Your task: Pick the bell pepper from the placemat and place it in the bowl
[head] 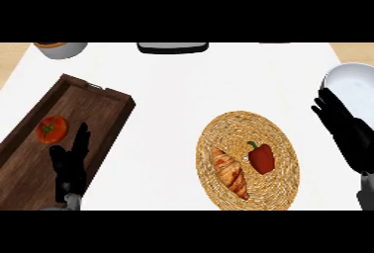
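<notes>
A red bell pepper (261, 157) with a green stem lies on the round woven placemat (248, 123), right of a croissant (230, 173). The white bowl (355, 89) sits at the right edge, partly cut off. My right hand (347, 131) hangs open to the right of the placemat, its straight fingers pointing up toward the bowl's near rim, apart from the pepper. My left hand (70, 160) rests open at the lower left, fingers up, over the wooden tray.
A dark wooden tray (87, 106) at the left holds a tomato (52, 129). A grey pot (62, 49) and a black-and-grey object (173, 47) stand at the counter's far edge. White counter lies between tray and placemat.
</notes>
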You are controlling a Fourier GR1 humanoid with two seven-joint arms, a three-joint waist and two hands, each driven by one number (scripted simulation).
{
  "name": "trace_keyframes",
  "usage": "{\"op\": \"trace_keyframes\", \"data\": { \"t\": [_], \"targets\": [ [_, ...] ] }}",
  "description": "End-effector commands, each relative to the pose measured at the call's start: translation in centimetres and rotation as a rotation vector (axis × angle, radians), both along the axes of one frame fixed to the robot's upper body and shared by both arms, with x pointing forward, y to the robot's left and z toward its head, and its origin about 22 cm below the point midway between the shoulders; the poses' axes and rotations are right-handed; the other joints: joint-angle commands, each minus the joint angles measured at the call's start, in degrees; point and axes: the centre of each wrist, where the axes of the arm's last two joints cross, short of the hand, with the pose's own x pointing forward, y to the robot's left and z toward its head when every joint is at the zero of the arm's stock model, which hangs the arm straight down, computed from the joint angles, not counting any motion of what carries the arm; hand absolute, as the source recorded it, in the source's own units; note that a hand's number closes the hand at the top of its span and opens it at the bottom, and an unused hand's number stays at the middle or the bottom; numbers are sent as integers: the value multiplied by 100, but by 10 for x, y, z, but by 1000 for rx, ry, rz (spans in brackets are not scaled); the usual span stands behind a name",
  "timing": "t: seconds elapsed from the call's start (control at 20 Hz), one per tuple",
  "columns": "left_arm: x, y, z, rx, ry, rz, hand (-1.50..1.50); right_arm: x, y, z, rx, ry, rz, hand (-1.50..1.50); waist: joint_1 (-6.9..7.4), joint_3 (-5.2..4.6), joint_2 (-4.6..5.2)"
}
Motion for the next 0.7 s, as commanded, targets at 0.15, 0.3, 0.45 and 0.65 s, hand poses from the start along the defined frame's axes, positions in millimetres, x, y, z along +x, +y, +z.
{"op": "trace_keyframes", "data": {
  "t": [0.15, 0.3, 0.45, 0.65],
  "targets": [
    [29, 16, 57, 140, -209, -110, 0, 21, 17, 84, -123, -454, 264, 150, 215, -16, 47],
    [30, 20, 61, 165, -224, -109, 0, 14, -22, 131, -775, -348, 223, 150, 26, -262, -81],
    [35, 42, 79, 178, -270, -106, 0, -10, -32, 69, -755, -237, -51, -150, -154, -42, 21],
    [33, 38, 82, 178, -272, -121, 0, -76, 7, 45, -747, -395, 21, -150, -150, -29, 17]
  ]
}}
